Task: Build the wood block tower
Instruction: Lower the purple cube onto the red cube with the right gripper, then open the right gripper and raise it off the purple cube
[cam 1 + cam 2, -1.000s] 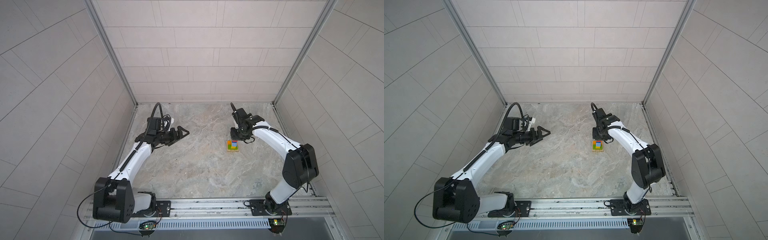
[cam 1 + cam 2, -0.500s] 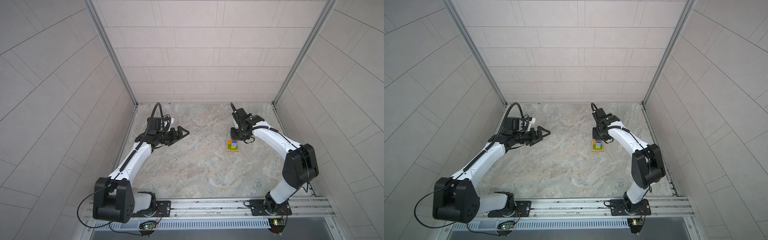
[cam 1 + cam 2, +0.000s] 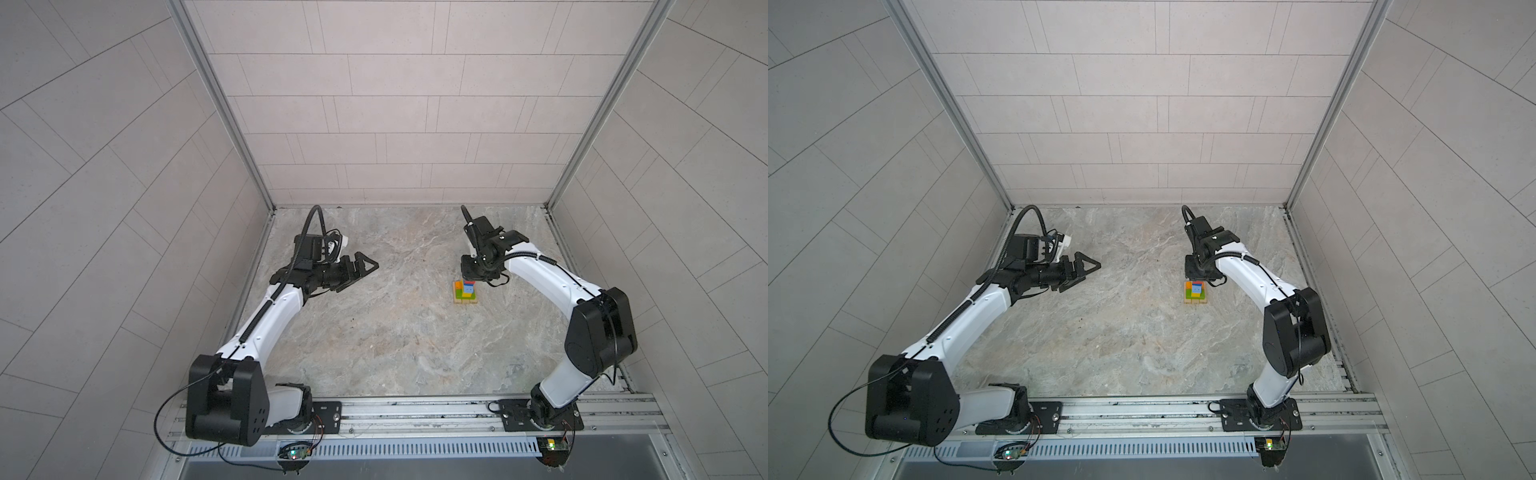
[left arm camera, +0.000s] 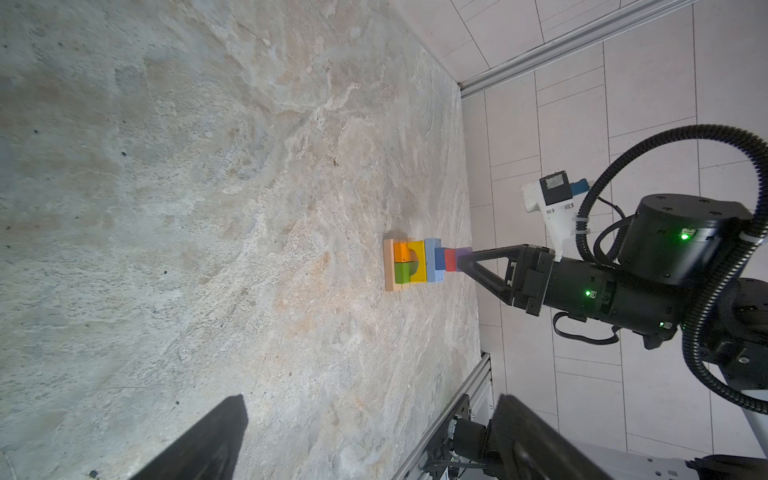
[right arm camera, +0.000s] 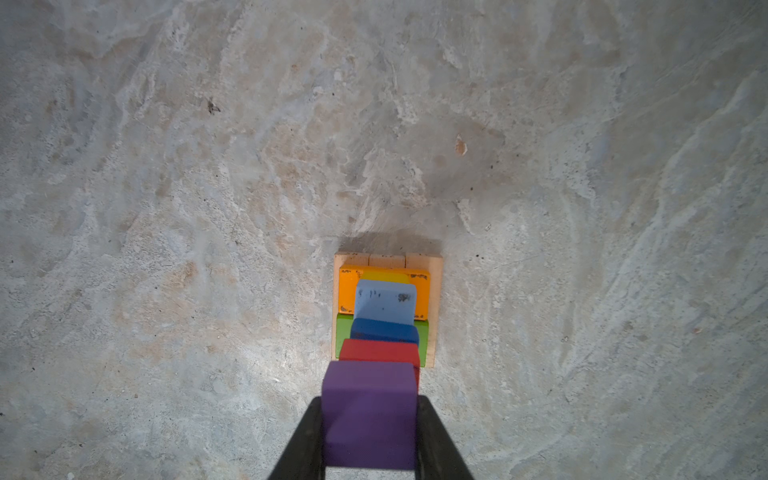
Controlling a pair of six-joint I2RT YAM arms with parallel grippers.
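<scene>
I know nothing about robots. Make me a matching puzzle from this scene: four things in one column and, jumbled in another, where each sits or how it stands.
Column 1
1. purple cube
2. tan blocks
3. light-blue block
4. left gripper

Column 2
A. wide open, well away from the tower
B. top of the tower, between the right gripper's fingers
C. bottom layer, on the table
D. under the blue cube, over the yellow block

Pairs: 1-B, 2-C, 3-D, 4-A
</scene>
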